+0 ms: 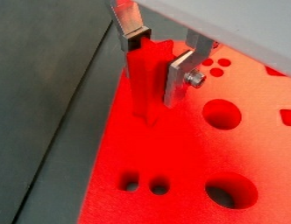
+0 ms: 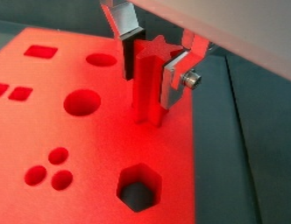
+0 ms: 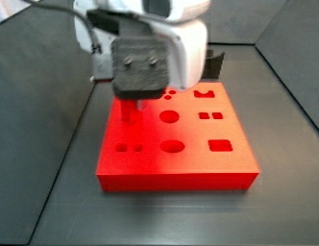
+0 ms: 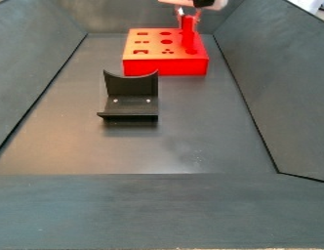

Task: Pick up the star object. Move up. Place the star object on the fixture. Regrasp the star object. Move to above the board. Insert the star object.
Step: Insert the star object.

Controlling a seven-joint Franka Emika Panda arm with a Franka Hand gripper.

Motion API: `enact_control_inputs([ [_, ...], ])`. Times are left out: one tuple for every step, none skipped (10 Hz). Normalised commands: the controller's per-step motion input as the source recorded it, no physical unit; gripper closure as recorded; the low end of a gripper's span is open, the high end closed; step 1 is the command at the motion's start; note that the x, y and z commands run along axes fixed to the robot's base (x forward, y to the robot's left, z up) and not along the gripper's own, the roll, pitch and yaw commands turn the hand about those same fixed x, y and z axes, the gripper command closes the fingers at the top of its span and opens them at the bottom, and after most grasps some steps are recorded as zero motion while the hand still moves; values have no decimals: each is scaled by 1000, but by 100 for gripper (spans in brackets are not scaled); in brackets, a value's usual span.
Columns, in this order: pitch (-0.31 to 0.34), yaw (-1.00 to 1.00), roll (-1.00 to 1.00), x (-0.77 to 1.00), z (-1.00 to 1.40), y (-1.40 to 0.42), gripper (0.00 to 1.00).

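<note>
The star object (image 1: 145,83) is a tall red prism with a star-shaped end. It stands upright between my fingers in both wrist views (image 2: 148,83). My gripper (image 1: 156,63) is shut on its upper part, with a silver plate on each side (image 2: 152,68). The star's lower end meets the red board (image 1: 172,184) close to the board's edge. I cannot tell whether it sits in a hole. In a side view my gripper (image 3: 139,67) hangs over the board's far left part (image 3: 175,168). In a side view the star (image 4: 191,37) stands on the board (image 4: 158,63).
The board has round holes (image 1: 222,113), a hexagon hole (image 2: 138,185), square and small paired holes. The fixture (image 4: 130,96) stands on the dark floor in front of the board and shows behind it in a side view (image 3: 213,65). Dark sloped walls enclose the floor.
</note>
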Motion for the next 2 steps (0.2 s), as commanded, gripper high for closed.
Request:
enact_control_inputs([
  [-10,0,0,0,0,0,100],
  [0,0,0,0,0,0,100],
])
